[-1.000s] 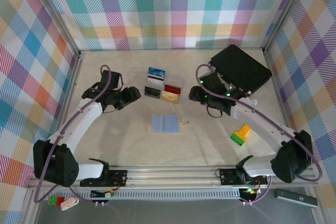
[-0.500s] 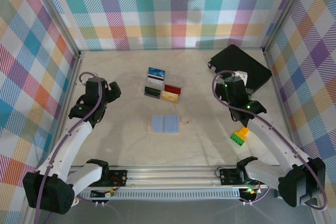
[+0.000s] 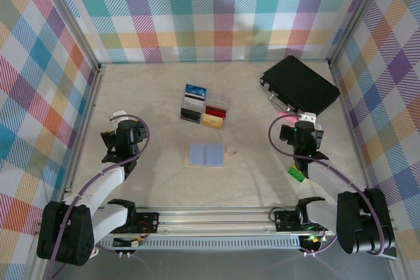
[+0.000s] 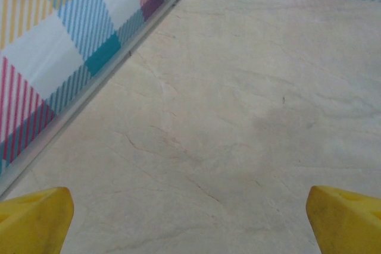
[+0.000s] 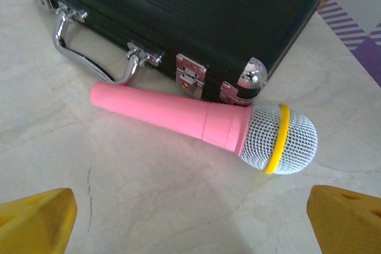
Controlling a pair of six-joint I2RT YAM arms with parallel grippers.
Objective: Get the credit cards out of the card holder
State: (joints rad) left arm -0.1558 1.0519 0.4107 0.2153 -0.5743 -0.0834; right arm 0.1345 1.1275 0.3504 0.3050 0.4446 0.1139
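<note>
The left pincer [image 4: 190,224] stands with its jaws wide apart and nothing between them. Its yellow fingertips [image 4: 33,218] sit at the two lower corners of the wrist view. Ahead of it is bare bench [image 4: 238,117], and the checked wall [image 4: 59,57] runs close along its left side.

The right pincer [image 5: 190,224] is also spread wide and holds nothing. Just ahead of it a pink microphone [image 5: 196,120] lies on its side, its mesh head with a yellow band pointing to the pincer's right. Right behind the microphone is a black case [image 5: 178,10], its chrome handle and latches facing the pincer. The microphone lies along that latched edge, and I cannot tell whether they touch. Back toward the right arm's base, a small yellow and green block [image 3: 293,173] sits beside the arm.

The holder [image 3: 206,155] lies open and flat on the bench between the two pincers, well apart from both. Beyond it, farther from the arms, stands a clear tray [image 3: 223,101]. A white card [image 3: 192,101] with a dark stripe and a gold card [image 3: 211,120] lie in that tray among other cards, apart from the holder.
</note>
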